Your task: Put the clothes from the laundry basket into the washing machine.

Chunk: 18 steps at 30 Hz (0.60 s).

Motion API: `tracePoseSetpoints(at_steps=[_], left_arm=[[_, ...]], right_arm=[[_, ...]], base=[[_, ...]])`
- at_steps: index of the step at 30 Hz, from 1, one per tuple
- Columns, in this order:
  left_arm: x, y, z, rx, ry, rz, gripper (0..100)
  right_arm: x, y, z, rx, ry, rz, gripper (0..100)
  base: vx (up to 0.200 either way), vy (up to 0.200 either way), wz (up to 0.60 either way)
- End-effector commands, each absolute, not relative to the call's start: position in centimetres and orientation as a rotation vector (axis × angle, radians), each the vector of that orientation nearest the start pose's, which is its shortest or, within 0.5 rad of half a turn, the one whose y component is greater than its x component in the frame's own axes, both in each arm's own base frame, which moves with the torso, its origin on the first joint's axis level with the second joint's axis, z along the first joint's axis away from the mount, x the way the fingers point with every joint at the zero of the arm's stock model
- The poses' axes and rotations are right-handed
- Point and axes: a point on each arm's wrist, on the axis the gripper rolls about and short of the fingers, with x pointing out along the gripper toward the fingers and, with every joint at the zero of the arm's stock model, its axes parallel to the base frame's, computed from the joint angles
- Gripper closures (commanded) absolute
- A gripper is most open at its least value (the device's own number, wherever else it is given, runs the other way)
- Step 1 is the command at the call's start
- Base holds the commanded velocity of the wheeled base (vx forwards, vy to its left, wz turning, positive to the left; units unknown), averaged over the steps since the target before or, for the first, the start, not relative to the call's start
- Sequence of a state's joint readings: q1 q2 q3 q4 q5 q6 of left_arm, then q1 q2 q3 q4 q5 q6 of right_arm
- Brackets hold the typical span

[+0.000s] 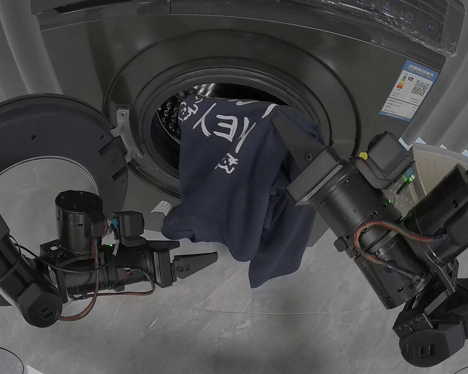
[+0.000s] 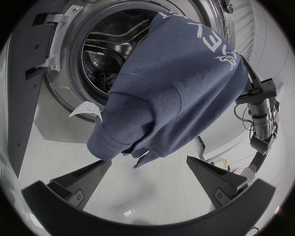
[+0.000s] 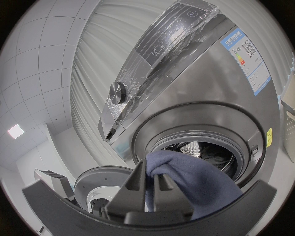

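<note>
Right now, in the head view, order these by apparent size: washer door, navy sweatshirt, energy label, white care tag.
1. washer door and navy sweatshirt, too alike to rank.
2. energy label.
3. white care tag.

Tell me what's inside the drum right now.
Some dark clothing lies low in the drum. The navy sweatshirt, held by the right gripper, hangs in front and hides the rest.

You see a grey marbled tile floor point(image 1: 260, 340), a pale pleated curtain point(image 3: 92, 70) along the back, and a panelled ceiling point(image 3: 37, 55) with one square light point(image 3: 16, 131) lit.
</note>
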<state>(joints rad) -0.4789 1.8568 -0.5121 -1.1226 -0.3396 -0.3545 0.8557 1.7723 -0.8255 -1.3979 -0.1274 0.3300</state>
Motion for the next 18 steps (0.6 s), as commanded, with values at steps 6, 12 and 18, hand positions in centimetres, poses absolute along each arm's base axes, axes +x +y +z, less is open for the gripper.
tracePoseSetpoints(at_steps=[6, 12, 18], left_arm=[[27.4, -15.0, 11.7, -0.328, 0.321, -0.743, 0], [27.2, -14.9, 12.3, -0.334, 0.293, -0.749, 0], [26.6, -14.6, 13.6, -0.386, 0.239, -0.759, 0]], right_arm=[[20.7, 23.5, 24.1, 0.53, -0.287, 0.784, 100], [20.7, 23.6, 24.0, 0.53, -0.287, 0.784, 100], [20.8, 23.6, 24.0, 0.529, -0.286, 0.784, 100]], base=[[0.0, 0.0, 0.0], [0.0, 0.0, 0.0], [0.0, 0.0, 0.0]])
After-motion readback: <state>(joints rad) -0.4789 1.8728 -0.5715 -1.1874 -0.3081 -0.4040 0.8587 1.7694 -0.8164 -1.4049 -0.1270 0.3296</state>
